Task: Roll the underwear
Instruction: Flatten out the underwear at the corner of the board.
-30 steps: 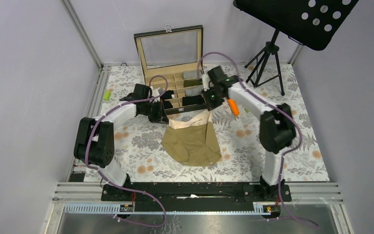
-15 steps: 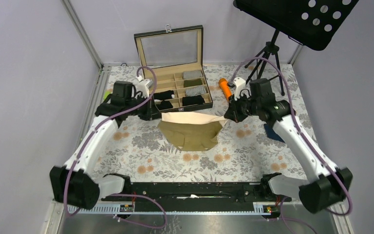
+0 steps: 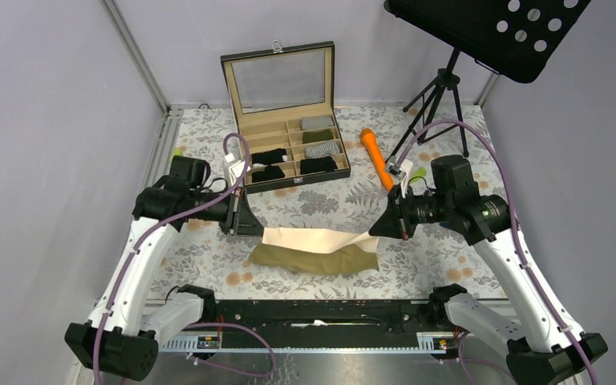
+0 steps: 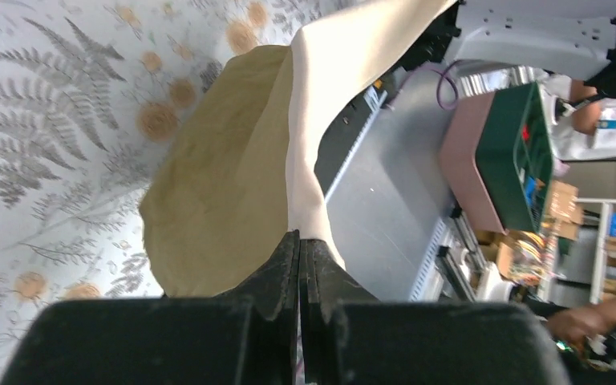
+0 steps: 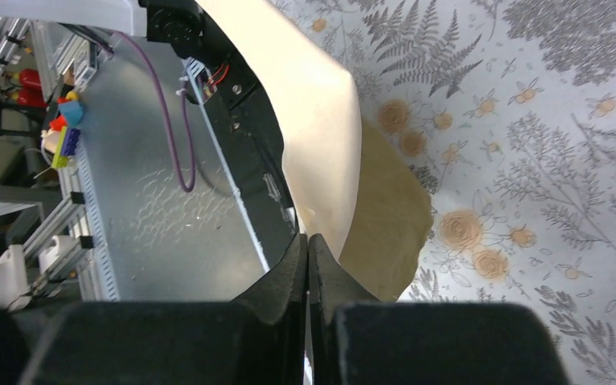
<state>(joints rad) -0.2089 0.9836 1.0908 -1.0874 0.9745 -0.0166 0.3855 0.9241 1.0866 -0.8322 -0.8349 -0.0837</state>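
An olive-tan underwear [image 3: 314, 257] with a cream waistband [image 3: 309, 238] hangs stretched between my two grippers near the table's front edge, its lower part hanging above the floral cloth. My left gripper [image 3: 261, 233] is shut on the waistband's left end, my right gripper [image 3: 375, 233] on its right end. In the left wrist view the jaws [image 4: 299, 237] pinch the cream band, with olive fabric [image 4: 216, 184] sagging to the left. In the right wrist view the jaws [image 5: 307, 239] clamp the band, and olive fabric [image 5: 389, 224] hangs to the right.
An open compartment box [image 3: 293, 180] stands at the back centre with rolled dark and grey pieces [image 3: 269, 156] inside. An orange carrot-shaped stick [image 3: 375, 159] lies right of it. A small light-green cylinder [image 3: 177, 151] sits far left. A music stand tripod [image 3: 441, 92] stands back right.
Both grippers have pulled the underwear from beside the box toward the near edge and spread apart, stretching the waistband flat. The fabric now hangs from it, lifted off the table.
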